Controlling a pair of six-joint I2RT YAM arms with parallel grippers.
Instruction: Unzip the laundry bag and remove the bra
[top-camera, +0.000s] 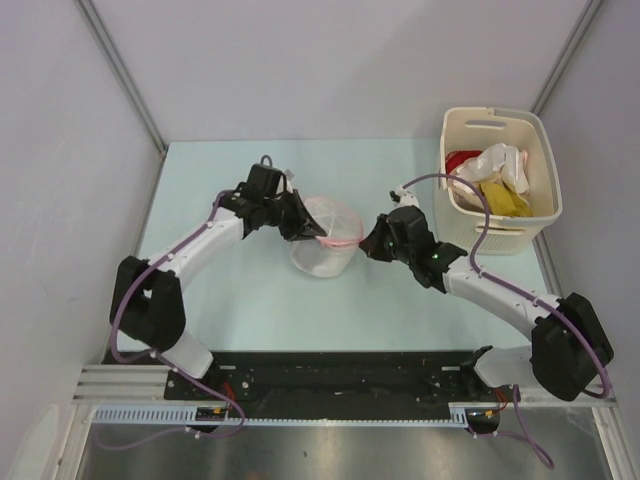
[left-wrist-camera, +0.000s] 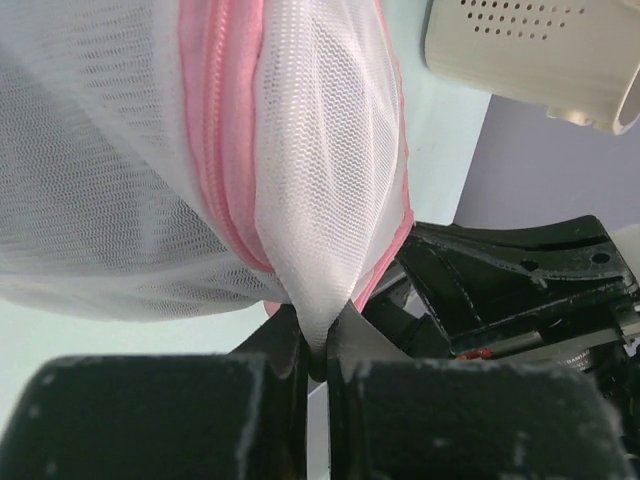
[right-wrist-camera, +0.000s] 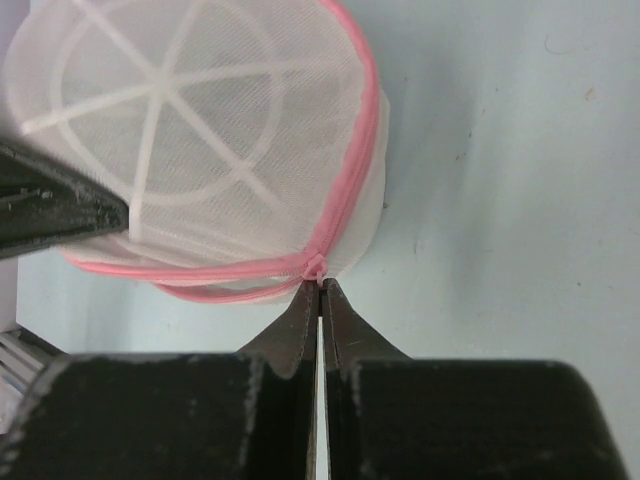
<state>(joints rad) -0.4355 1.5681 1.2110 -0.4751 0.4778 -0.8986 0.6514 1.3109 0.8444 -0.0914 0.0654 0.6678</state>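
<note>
White mesh trimmed in pink, the laundry bag (top-camera: 325, 245) sits mid-bench (top-camera: 230, 300), well apart from the cream basket (top-camera: 500, 225). The left gripper (top-camera: 308, 230) and right gripper (top-camera: 368, 243) meet it from opposite sides, likely one to anchor and one to pull.

The left wrist view shows what the overhead cannot: the left gripper is clenched on a fold of mesh beside the zipper (left-wrist-camera: 225, 150), bracing the bag.

The right wrist view shows the right gripper clenched at the zipper pull (right-wrist-camera: 315, 265), seemingly nipping its tab, and the zipper looks closed. The bra shows in no view and is presumably inside.
</note>
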